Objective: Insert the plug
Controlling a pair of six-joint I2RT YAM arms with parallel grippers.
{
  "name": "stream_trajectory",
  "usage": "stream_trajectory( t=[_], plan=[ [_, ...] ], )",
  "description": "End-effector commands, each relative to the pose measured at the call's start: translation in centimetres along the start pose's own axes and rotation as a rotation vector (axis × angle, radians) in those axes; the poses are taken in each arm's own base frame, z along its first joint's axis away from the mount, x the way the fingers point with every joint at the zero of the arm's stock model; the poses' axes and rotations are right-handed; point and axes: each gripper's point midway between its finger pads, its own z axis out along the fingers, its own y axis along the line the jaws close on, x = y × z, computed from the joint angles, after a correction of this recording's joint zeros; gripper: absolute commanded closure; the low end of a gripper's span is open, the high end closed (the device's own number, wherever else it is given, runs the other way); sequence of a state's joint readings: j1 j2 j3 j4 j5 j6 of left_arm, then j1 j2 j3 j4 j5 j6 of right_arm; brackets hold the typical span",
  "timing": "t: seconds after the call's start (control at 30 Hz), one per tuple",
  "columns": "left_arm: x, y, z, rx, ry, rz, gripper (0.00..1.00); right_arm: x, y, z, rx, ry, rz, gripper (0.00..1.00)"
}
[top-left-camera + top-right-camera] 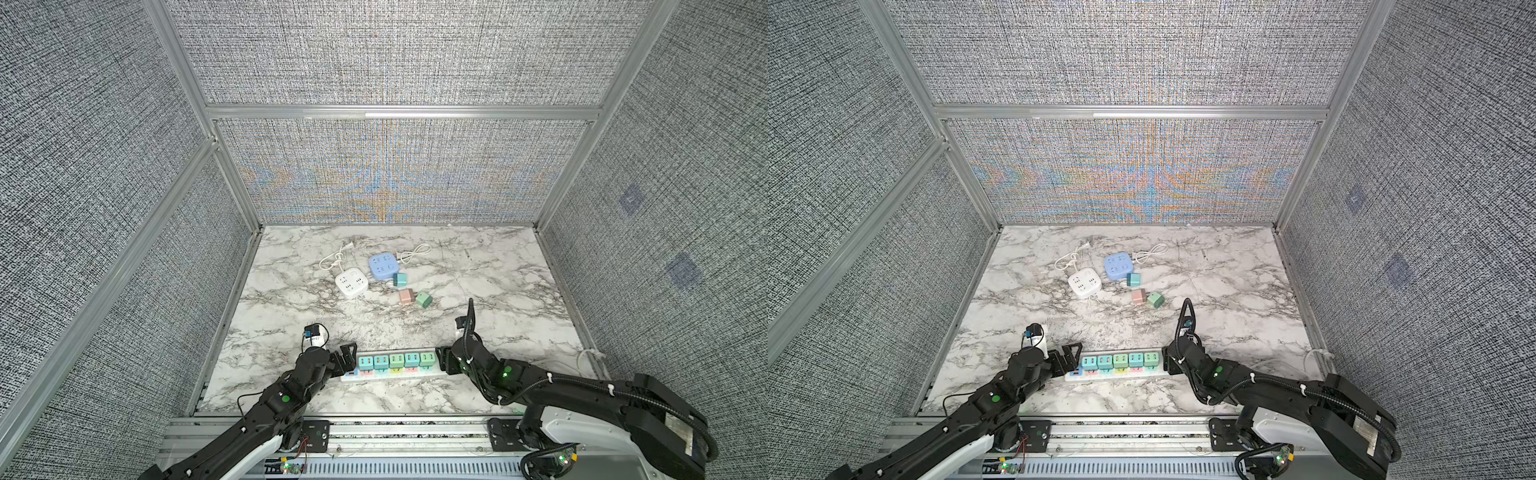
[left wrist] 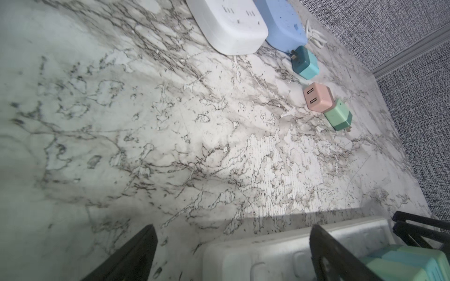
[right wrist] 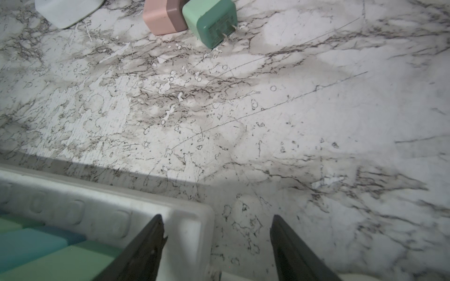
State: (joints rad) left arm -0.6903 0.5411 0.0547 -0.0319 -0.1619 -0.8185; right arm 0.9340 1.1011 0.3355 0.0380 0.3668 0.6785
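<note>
Both tools were spread, gripping nothing: left tool (image 1: 348,356) straddled the left end of the power strip (image 1: 415,377), five seated plugs (image 1: 397,360) ran along it near the front edge of the desk (image 1: 478,270), right tool (image 1: 441,360) straddled its right end. Farther back sat a white socket cube (image 1: 351,282), a blue socket cube (image 1: 382,266), then three loose ones: teal plug (image 1: 400,279) just beside the blue cube, pink plug (image 1: 405,296) touching green plug (image 1: 424,299).
</note>
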Motion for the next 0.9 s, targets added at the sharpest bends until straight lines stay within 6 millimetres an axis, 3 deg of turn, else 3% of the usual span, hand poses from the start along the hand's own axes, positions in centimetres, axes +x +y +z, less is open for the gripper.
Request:
stream_trajectory(
  t=[0.0, 0.23, 0.43, 0.6, 0.87],
  plan=[
    [-1.4, 0.1, -0.5, -0.02, -0.06, 0.038, 0.01, -1.7, -0.8, -0.7, 0.07, -0.052, 0.006, 0.29],
    [-6.7, -3.0, -2.0, -0.017, -0.179, 0.124, 0.01, -6.9, -0.6, -2.6, 0.088, -0.184, -0.013, 0.3],
    [-10.7, -6.3, -0.9, -0.032, -0.207, 0.202, 0.01, -11.0, -0.2, -1.4, 0.067, -0.192, 0.003, 0.31],
    [-13.4, -8.1, 2.7, -0.046, -0.174, 0.239, 0.01, -13.7, -0.1, 1.7, 0.042, -0.153, 0.034, 0.32],
    [-17.3, -9.8, 10.8, -0.119, -0.102, 0.279, 0.01, -18.3, 0.9, 7.9, -0.002, -0.093, 0.031, 0.34]
  ],
)
